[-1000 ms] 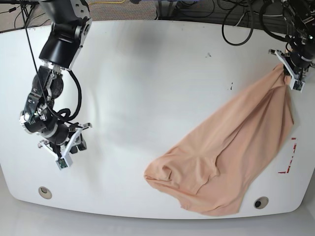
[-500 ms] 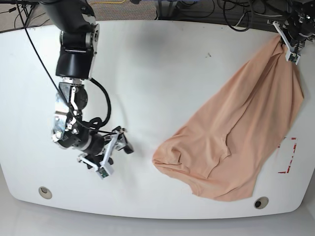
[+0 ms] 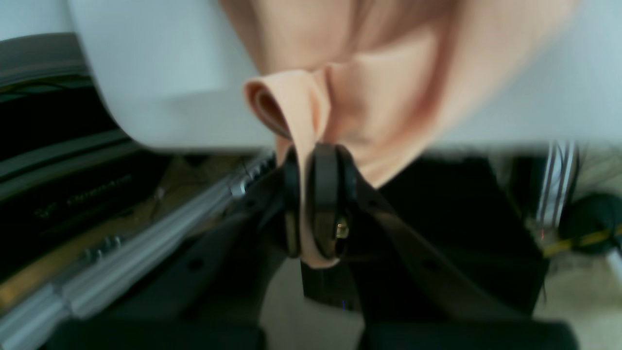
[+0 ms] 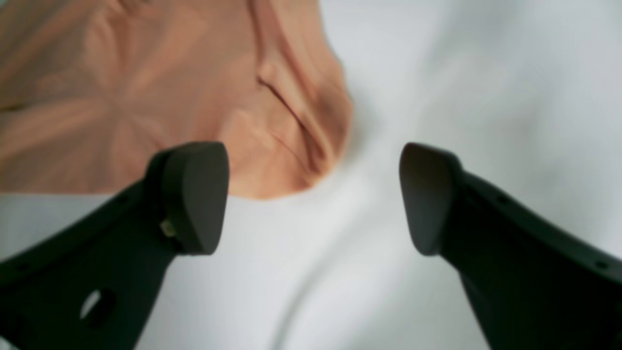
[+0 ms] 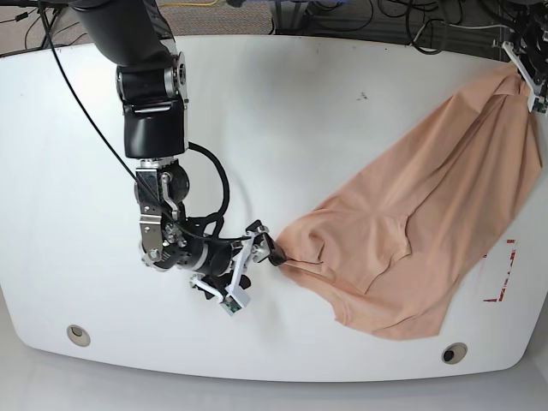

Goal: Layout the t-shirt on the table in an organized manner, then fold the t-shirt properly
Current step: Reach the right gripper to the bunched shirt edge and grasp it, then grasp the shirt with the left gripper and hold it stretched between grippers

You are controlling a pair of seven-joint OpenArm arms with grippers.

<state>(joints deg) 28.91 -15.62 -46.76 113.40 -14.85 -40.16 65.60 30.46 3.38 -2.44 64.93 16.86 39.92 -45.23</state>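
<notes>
Judging progress: layout unfinished, folding not begun. T-shirt (image 5: pixel 428 223) lies bunched across the table (image 5: pixel 282 128); left gripper (image 3: pixel 311 194) pinches its far corner, right gripper (image 4: pixel 311 194) gapes empty beside its near edge.

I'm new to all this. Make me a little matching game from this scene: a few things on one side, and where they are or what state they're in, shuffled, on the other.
Things:
1. left gripper
2. right gripper
3. t-shirt
4. red dashed mark

States or places:
A. open, right beside the shirt's loose end
B. printed on the table beside the shirt
C. shut on a bunched corner of fabric
D. peach, stretched across the table

Pairs: 1-C, 2-A, 3-D, 4-B
</notes>
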